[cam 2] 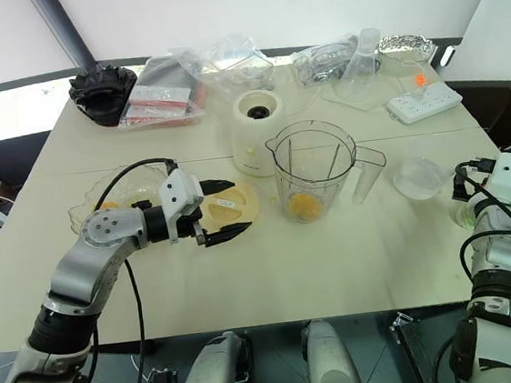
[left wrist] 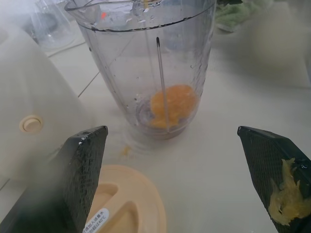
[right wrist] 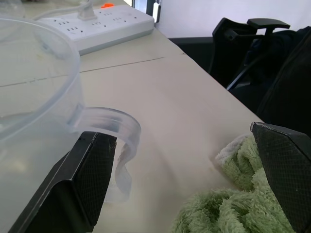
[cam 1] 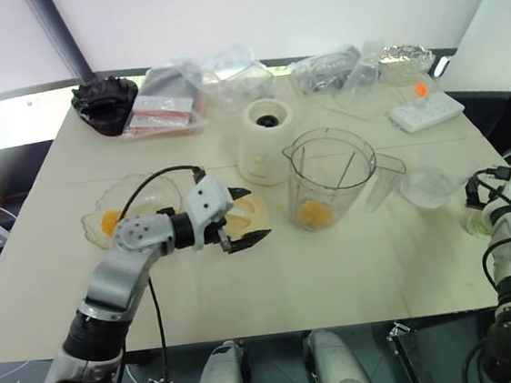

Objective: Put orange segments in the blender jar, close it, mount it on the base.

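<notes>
Left gripper [cam 1: 242, 239] wide open, holding nothing, over flat lid [cam 1: 247, 215]. Right gripper [right wrist: 184, 189] wide open, empty, at table's [cam 1: 320, 285] right edge. Bare tabletop in front. Blender jar [cam 1: 327, 179] mid-table, orange segments [cam 1: 313, 213] inside; base [cam 1: 265, 141] just behind.

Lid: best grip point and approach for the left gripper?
Probably the near rim of the lid, from above. It lies flat on the table under the open left gripper, offering only a thin edge. Coming from the robot's side keeps clear of the jar and base beyond.
</notes>
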Motion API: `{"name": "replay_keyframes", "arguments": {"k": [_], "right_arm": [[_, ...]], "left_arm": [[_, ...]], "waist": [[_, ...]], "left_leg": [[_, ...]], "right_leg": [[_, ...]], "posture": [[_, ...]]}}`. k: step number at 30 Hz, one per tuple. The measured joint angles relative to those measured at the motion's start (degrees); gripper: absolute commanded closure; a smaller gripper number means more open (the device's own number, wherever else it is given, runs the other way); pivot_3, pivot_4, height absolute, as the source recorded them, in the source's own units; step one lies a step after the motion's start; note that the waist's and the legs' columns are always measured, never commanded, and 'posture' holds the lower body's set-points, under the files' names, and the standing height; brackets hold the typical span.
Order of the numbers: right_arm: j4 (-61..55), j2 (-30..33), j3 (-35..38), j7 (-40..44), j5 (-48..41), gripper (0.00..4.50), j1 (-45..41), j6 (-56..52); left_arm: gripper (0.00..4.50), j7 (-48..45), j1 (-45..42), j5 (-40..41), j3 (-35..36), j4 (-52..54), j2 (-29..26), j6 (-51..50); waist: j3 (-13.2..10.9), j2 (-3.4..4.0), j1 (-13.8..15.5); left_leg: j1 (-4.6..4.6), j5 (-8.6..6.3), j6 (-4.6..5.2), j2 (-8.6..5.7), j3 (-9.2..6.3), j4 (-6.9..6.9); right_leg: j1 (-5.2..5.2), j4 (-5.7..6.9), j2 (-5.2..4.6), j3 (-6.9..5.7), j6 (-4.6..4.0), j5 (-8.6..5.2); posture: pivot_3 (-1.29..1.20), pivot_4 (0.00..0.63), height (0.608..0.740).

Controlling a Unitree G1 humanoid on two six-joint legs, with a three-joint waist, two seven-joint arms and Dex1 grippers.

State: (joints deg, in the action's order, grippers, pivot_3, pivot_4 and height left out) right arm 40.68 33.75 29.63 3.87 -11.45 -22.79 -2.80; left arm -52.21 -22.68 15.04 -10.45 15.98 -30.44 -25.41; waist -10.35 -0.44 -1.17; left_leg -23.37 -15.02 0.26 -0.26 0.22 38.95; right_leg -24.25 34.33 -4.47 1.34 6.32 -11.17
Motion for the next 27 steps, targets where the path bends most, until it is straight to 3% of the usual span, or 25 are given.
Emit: {"name": "replay_keyframes", "arguments": {"k": [3, 15, 18, 21, 27], "right_arm": [[0.6, 0.0, -0.4, 0.2, 0.0, 1.81, -0.5, 0.3], [1.3, 0.0, -1.1, 0.9, -0.1, 1.81, -0.9, 0.4], [1.3, 0.0, -1.2, 1.1, -0.1, 2.70, -0.9, 0.4], [1.3, 0.0, -1.3, 1.4, -0.2, 4.32, -0.9, 0.5], [1.1, 0.0, -1.4, 2.2, -1.2, 4.43, -2.0, 1.9]], "left_arm": [[0.00, 0.0, 0.0, -0.1, 0.0, 0.0, -0.1, 0.0], [0.00, 0.2, 0.0, -0.4, 0.0, 1.0, -0.4, 0.0], [0.00, 0.2, 0.0, -0.4, 0.0, 1.0, -0.4, 0.0], [0.00, 0.2, 0.0, -0.5, 0.0, 1.0, -0.4, 0.0], [0.00, 0.2, 0.0, -0.6, 0.0, 1.0, -0.5, 0.0]], "waist": [[0.0, 0.00, 0.0], [0.0, 0.01, 0.0], [0.0, 0.01, 0.0], [0.0, 0.02, 0.3], [0.0, 0.02, 0.5]], "left_leg": [[0.00, 0.00, 0.00, 0.00, 0.00, 0.00], [-0.02, 0.00, 0.00, 0.00, -0.01, -0.03], [-0.02, 0.00, 0.00, 0.00, 0.00, -0.03], [-0.03, 0.00, 0.00, 0.00, -0.01, -0.03], [-0.03, 0.00, 0.00, 0.01, -0.02, -0.02]], "right_leg": [[0.00, 0.00, 0.00, 0.00, 0.00, 0.00], [0.00, -0.05, 0.00, 0.01, 0.00, 0.00], [0.00, -0.05, 0.00, 0.01, 0.00, 0.00], [0.00, -0.05, -0.01, 0.01, 0.01, 0.00], [0.11, -0.14, -0.04, 0.00, 0.02, -0.02]], "posture": [[0.00, 0.150, 0.740], [0.00, 0.150, 0.740], [0.00, 0.150, 0.740], [0.00, 0.150, 0.740], [0.00, 0.150, 0.740]]}}
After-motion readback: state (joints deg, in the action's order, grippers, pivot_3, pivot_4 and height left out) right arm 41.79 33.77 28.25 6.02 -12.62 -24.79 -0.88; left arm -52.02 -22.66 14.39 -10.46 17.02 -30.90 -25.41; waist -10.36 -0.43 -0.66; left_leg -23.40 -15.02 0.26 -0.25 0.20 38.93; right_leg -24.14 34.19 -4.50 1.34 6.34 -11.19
